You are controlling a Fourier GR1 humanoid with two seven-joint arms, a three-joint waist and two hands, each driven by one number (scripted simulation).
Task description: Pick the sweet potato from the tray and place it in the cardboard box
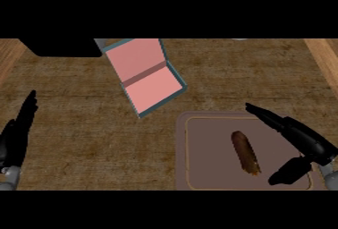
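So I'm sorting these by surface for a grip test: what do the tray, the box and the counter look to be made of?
The tray looks like matte brown plastic or wood, going by its flat tone and thin lighter inset line; which one is unclear. The box looks like painted card: pink inside, teal thin walls. The counter looks like coarse brown woven cloth or rough grain, with fine mottled streaks.

- the sweet potato (pixel 245 153) lies alone in the middle of the tray (pixel 198 152), bare tray floor on every side of it.
- the right hand (pixel 300 143) hangs over the tray's right edge, fingers straight and thumb spread, apart from the sweet potato.
- between tray and cardboard box (pixel 144 74) runs a bare strip of worktop (pixel 86 134).
- the box lies open, its pink inside uncovered.
- a dark block (pixel 59 47) sits just left of the box.
- the left hand (pixel 16 129) rests at the left edge, well apart.
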